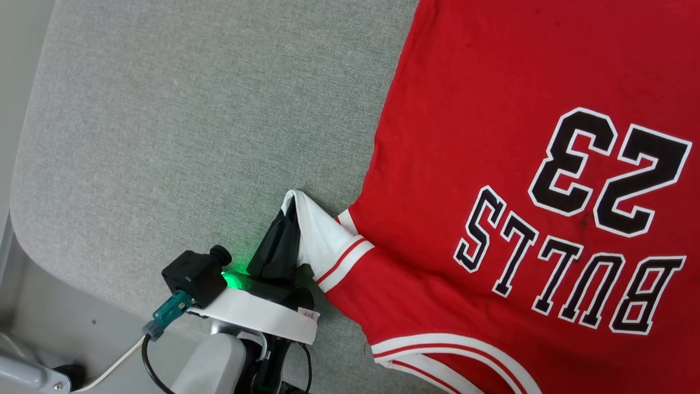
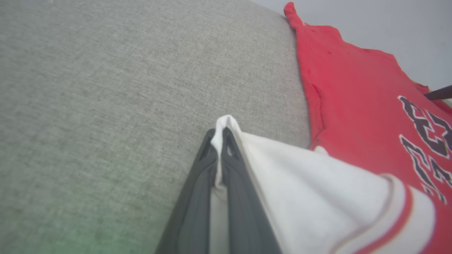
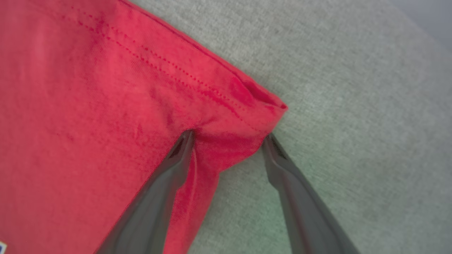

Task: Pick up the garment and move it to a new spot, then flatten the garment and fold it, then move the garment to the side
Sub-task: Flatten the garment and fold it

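Left claw [image 2: 219, 135] clamped; right claw [image 3: 229, 134] apparently spread wide.

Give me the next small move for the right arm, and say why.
Probably close the right gripper on the hem corner of the red jersey-style shirt with white sleeves. Its jaws stand open astride that corner on the grey fabric surface, while the left gripper is shut on the white sleeve tip, so a second grip would let both arms lift it.
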`<state>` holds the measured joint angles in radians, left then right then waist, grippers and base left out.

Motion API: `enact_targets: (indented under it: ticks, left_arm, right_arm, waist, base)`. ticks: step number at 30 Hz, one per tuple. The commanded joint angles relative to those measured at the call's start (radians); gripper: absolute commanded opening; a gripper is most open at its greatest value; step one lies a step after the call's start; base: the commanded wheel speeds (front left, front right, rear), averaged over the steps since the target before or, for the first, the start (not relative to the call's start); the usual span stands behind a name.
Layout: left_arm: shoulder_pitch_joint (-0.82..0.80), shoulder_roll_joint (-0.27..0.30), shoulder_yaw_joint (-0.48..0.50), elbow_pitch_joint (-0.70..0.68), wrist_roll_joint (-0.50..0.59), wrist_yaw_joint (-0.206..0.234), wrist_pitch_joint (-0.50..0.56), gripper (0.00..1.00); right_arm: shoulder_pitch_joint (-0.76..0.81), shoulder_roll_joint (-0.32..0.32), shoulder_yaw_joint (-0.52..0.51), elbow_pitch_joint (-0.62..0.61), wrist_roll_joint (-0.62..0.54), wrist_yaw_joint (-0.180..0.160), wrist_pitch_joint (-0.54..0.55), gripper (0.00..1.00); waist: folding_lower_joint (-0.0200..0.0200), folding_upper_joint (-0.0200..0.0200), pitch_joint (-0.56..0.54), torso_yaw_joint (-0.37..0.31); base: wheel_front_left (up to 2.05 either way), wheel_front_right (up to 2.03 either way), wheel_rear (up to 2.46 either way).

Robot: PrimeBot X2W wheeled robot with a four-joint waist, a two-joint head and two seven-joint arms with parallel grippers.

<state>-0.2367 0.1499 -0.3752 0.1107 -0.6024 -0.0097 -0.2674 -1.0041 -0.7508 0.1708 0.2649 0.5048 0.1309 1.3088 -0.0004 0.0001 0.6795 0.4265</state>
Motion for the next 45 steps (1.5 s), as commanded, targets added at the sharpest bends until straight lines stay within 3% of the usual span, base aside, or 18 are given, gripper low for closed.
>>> enact_targets:
  ticks: [1, 2, 6, 13, 20, 27, 36, 45]
  left_arm:
    - [-0.01, -0.006, 0.013, 0.023, 0.009, -0.004, 0.005, 0.0]
    - [-0.008, -0.011, 0.019, 0.027, 0.014, -0.01, 0.006, 0.0]
    - [0.004, -0.023, 0.048, 0.043, 0.033, -0.025, 0.005, 0.0]
    - [0.045, -0.032, 0.087, 0.062, 0.058, -0.042, 0.005, 0.0]
    - [0.109, -0.002, 0.118, 0.072, 0.071, -0.03, 0.004, 0.0]
    - [0.192, 0.036, 0.148, 0.051, 0.054, 0.001, 0.02, 0.0]
    - [0.291, 0.083, 0.172, 0.005, 0.046, 0.041, 0.061, 0.0]
    - [0.357, 0.111, 0.191, -0.044, 0.035, 0.071, 0.085, 0.0]
  right_arm:
    - [0.111, 0.019, 0.048, 0.055, 0.011, 0.0, 0.01, 0.29]
    - [0.115, 0.01, 0.052, 0.051, 0.014, 0.0, 0.007, 0.0]
    - [0.096, -0.004, 0.057, 0.034, 0.022, -0.001, -0.029, 0.0]
    - [0.047, 0.051, 0.057, 0.011, 0.081, 0.0, -0.18, 0.0]
    - [0.124, 0.009, 0.116, -0.03, 0.156, -0.001, -0.315, 0.0]
    - [0.303, -0.075, 0.153, -0.106, 0.238, -0.001, -0.393, 0.0]
    - [0.646, -0.129, 0.065, -0.163, 0.318, -0.001, -0.488, 0.0]
    - [1.01, -0.081, -0.005, -0.166, 0.339, -0.001, -0.515, 0.0]
  waist:
    - [0.0004, -0.0001, 0.003, 0.002]
    - [0.0004, -0.0001, 0.001, 0.001]
    - [0.0004, -0.0001, -0.021, -0.013]
    - [0.0004, -0.0001, -0.121, -0.06]
    - [0.0004, -0.0001, -0.257, -0.129]
    - [0.0004, -0.0001, -0.376, -0.212]
    - [0.0004, -0.0001, -0.489, -0.296]
    - [0.0004, -0.0001, -0.531, -0.362]
  base:
    - [0.0, 0.0, 0.0]
    - [0.0, 0.0, 0.0]
    - [0.0, 0.0, 0.0]
    - [0.0, 0.0, 0.0]
    - [0.0, 0.0, 0.0]
    - [0.0, 0.0, 0.0]
    - [0.0, 0.0, 0.0]
    - [0.0, 0.0, 0.0]
